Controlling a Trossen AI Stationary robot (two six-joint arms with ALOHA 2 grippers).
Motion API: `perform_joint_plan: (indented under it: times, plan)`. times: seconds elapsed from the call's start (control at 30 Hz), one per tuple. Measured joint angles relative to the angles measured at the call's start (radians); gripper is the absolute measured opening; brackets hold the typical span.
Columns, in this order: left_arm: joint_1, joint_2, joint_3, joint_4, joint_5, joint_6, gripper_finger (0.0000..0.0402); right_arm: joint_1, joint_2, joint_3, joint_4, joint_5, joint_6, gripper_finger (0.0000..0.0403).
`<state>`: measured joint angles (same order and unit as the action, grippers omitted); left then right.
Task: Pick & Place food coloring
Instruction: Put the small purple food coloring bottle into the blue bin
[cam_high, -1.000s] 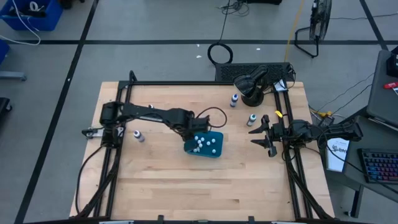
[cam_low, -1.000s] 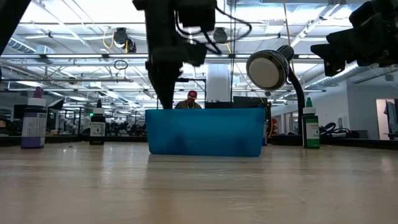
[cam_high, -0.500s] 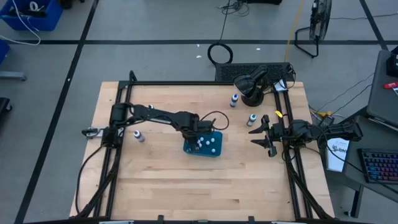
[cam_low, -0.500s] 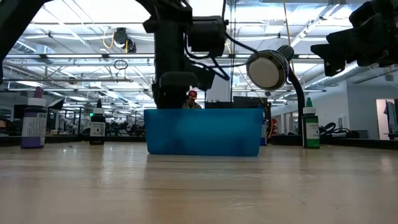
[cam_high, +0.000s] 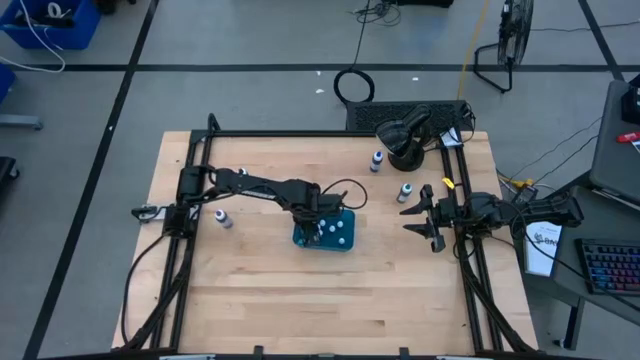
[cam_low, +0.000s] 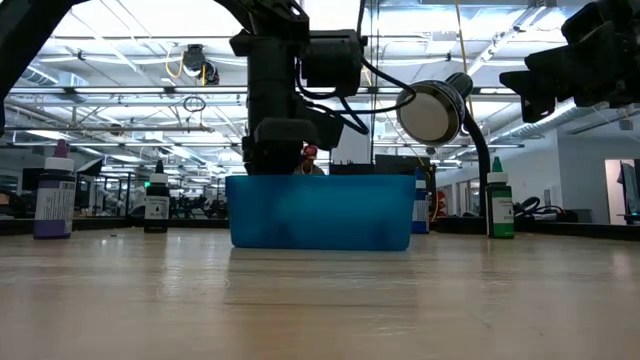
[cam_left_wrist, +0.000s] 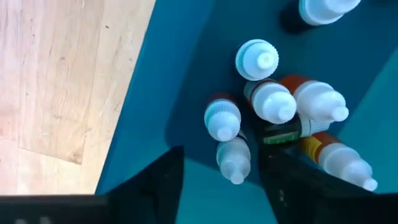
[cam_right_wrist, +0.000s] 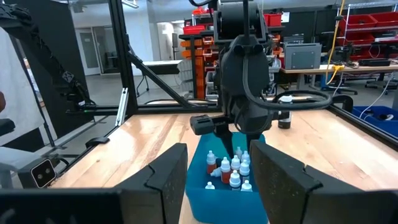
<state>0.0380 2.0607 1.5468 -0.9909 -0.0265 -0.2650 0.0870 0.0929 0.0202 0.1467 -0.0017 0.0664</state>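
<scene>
Our left claw (cam_left_wrist: 221, 177) hangs low over the blue tray (cam_high: 345, 243), at the tray's left end. Its two dark fingers (cam_left_wrist: 163, 180) are spread apart, and nothing is held between them. We see a small bottle with a white cap (cam_left_wrist: 233, 160) lying on the tray floor in the gap under the fingers, but they do not squeeze it.

Lots of little food coloring bottles (cam_left_wrist: 272, 102) sit bunched together inside the tray. They have white caps, and some are red or orange.

More bottles stand out on the wood table (cam_high: 250, 310). One bottle (cam_high: 222, 218) is on the left side, near the left arm's base. Two more bottles (cam_high: 377, 160) stand at the far right, near a black lamp (cam_high: 400, 135) on a round base.

Our right claw (cam_high: 420, 215) waits at the right edge of the table, well away from the tray. Its fingers (cam_right_wrist: 161, 180) are parted too, and they hold nothing. We see the tray and the left arm far off in front of it.
</scene>
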Motion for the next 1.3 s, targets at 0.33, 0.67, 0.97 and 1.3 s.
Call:
perform_joint_plan:
  times: [0.33,0.67,0.97,1.3]
  plan:
    - [0.0,-0.116,0.003,-0.017,-0.007,-0.011,0.0244,0.0,0.0,0.0,0.001,0.0,0.0,0.0165]
    - [-0.008,-0.411,0.0,-0.468,-0.167,-0.234,0.0245,0.0,0.0,0.0,0.0,0.0,0.0,0.0166]
    - [-0.009,-0.652,-0.029,-0.579,-0.172,-0.497,0.0246,0.0,0.0,0.0,0.0,0.0,0.0,0.0165]
    - [-0.007,-0.75,-0.347,-0.58,-0.116,-0.634,0.0246,0.0,0.0,0.0,0.0,0.0,0.0,0.0167]
